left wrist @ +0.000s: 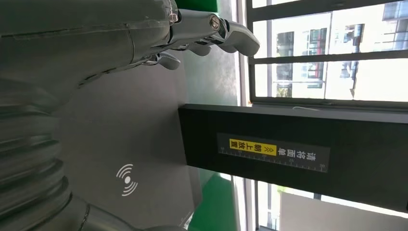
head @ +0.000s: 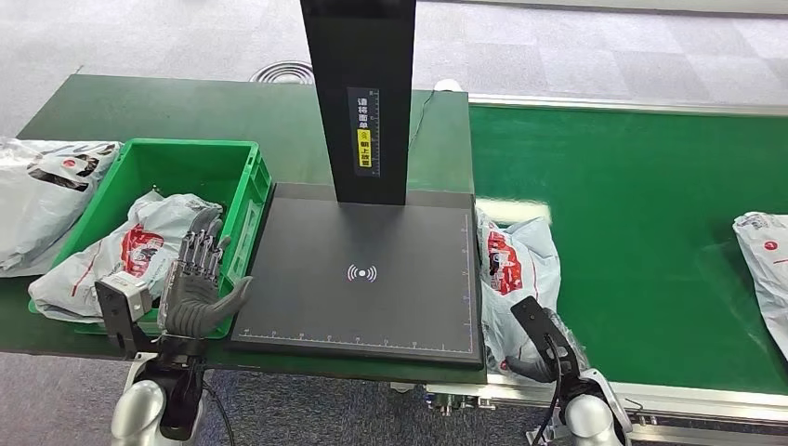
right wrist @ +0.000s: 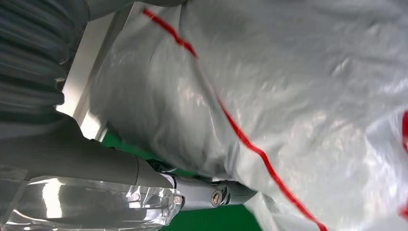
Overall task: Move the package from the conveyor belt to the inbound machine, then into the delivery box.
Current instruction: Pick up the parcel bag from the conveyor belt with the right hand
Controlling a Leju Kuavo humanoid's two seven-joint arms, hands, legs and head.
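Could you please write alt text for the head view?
A flat black scanner platform sits between a green plastic crate holding a grey plastic package and a green conveyor belt. The left hand hovers open near the crate.

Pretty bright, even light; glare on the conveyor belt (head: pixel 632 204), blown-out windows (left wrist: pixel 332 53), close-up package (right wrist: pixel 288 96) looks soft.
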